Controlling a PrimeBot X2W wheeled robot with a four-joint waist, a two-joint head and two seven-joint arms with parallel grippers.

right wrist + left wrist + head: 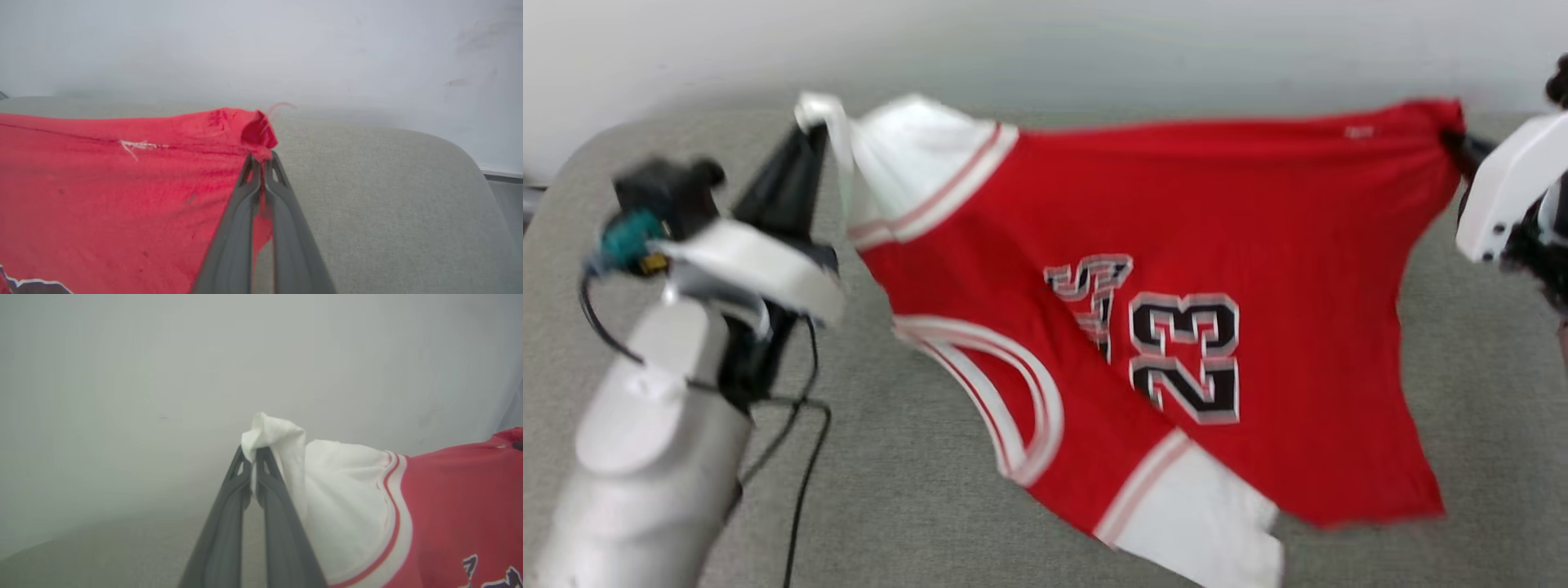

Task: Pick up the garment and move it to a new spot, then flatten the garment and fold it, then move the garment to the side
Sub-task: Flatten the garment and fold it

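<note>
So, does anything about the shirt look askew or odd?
Yes: the garment hangs askew. The left gripper pinches a white sleeve, the right gripper a red corner, so its number lies sideways.

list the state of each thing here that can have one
garment, unfolded, stretched taut between the two grippers, number side facing the head camera
left gripper, shut on the garment at a white sleeve
right gripper, shut on the garment at a red corner
</note>
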